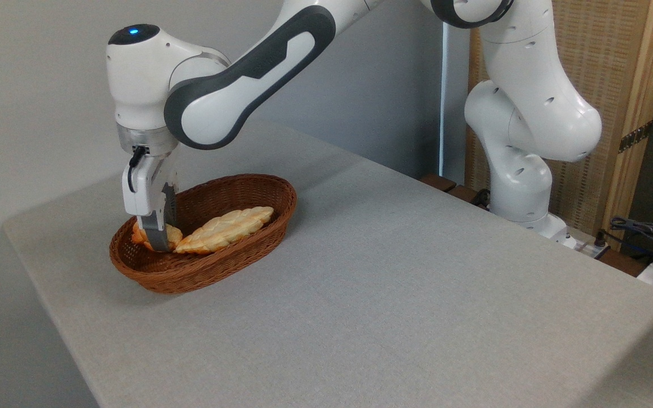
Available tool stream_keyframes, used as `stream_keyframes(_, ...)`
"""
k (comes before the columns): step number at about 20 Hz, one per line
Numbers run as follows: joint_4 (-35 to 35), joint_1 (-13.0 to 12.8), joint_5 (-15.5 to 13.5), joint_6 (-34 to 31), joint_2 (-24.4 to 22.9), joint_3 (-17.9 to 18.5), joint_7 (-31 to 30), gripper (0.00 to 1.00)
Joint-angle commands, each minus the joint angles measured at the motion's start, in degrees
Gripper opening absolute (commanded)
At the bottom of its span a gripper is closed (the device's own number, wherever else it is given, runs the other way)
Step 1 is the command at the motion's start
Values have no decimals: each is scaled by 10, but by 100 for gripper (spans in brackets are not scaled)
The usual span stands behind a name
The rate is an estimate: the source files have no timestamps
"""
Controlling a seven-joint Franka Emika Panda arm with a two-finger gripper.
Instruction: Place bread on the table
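- A white robot arm reaches down at the left of the view, its gripper (156, 241) lowered inside a brown oval wicker basket (236, 258).
- The gripper points straight down over the left end of the basket. One dark finger shows in front; the other is behind it, and the gripper is partly open.
- The bread (140, 233), a small golden-orange bun, lies in the basket directly at the gripper, showing on both sides of the front finger and partly hidden by it.
- Just to the right of the gripper, a longer, paler loaf (227, 228) with scored ridges lies slantwise in the basket, its near end beside the bun.
- The basket stands on a light grey bench (394, 283), which stretches well to the right of the gripper.
- Far to the right of the gripper, the arm's white base (522, 192) stands at the back edge of the bench, in front of a woven panel in a wooden frame (615, 85).
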Motion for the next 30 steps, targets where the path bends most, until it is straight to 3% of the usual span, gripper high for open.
stream_keyframes(1,-2,5,7,-21,-19,0,-6,36)
stream_keyframes(10,-1,12,-10,-96,-84,11,-21,37)
stream_keyframes(14,-2,12,-30,-195,-126,79,-17,39)
stream_keyframes(18,-2,11,-44,-214,-142,133,-18,40)
stream_keyframes(26,-4,11,-43,-245,-146,211,-17,44)
stream_keyframes(30,-11,12,-43,-253,-142,249,-16,64)
